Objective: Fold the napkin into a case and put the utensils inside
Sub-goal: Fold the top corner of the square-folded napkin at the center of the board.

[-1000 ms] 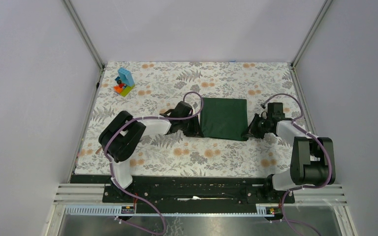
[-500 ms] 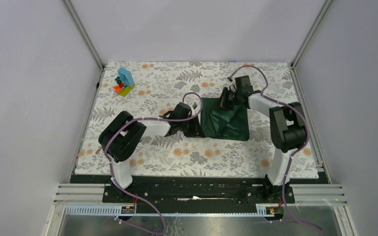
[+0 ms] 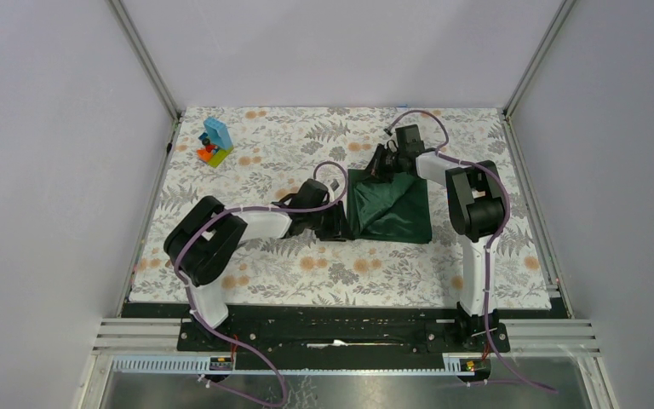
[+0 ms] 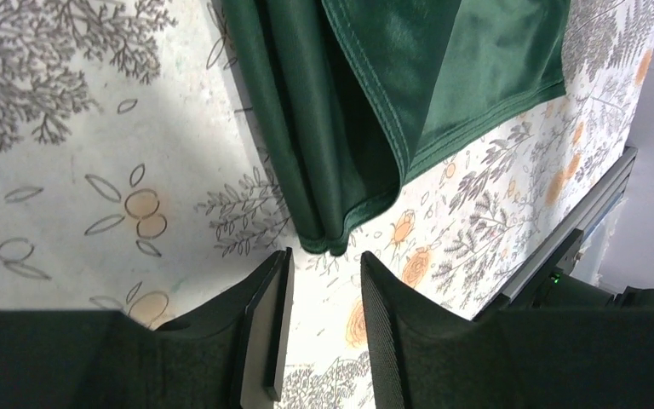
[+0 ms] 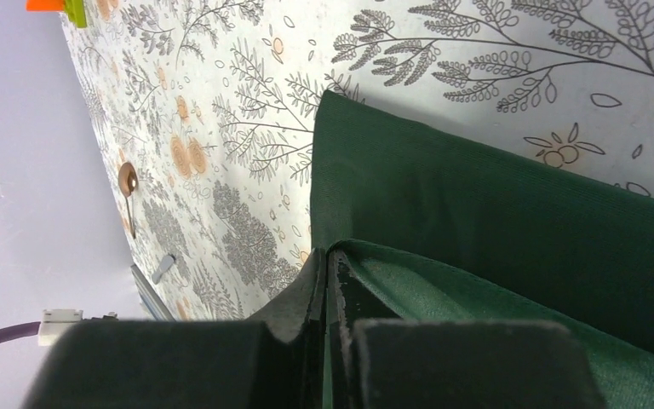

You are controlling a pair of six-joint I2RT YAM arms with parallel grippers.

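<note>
The dark green napkin lies on the floral table covering, with a top layer pulled diagonally toward its far left corner. My right gripper is shut on that layer's edge, and its closed tips sit just above the lower layer. At the napkin's near left corner my left gripper stands open. The stacked cloth edges lie just past its fingertips, with nothing between the jaws. A brownish spoon and a second slim utensil lie far off in the right wrist view.
A colourful toy block stack stands at the far left of the floral covering. Grey walls and metal frame posts close in the table on three sides. The rail along the near edge carries both arm bases.
The right arm has swung from the napkin's near right corner to its far left, dragging a cloth layer across. The left jaws have opened and let go of the near left corner.
</note>
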